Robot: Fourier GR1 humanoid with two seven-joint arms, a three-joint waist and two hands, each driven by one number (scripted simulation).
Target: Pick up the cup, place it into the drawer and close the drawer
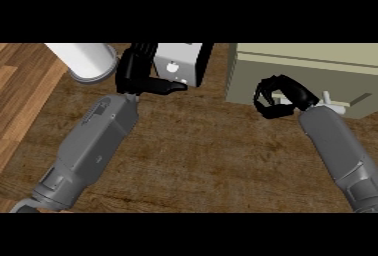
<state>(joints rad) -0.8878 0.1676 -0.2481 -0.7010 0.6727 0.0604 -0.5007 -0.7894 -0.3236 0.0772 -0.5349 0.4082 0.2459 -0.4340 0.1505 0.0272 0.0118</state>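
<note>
A white box (176,62) with a pale logo on its front is at the top middle, beside my left hand (136,70). Black fingers are at its left side and the thumb (167,86) crosses below it. The beige drawer unit (310,75) fills the upper right, with a pale handle (334,107) on its front. My right hand (277,97) is at the unit's front left corner, left of the handle, with its fingers curled and nothing visible inside them. The drawer's inside does not show.
A tall white cylinder (87,60) stands at the top left, just left of my left hand. The dark brown counter (199,150) stretches between my forearms, and a lighter wood strip (18,100) runs along the left edge.
</note>
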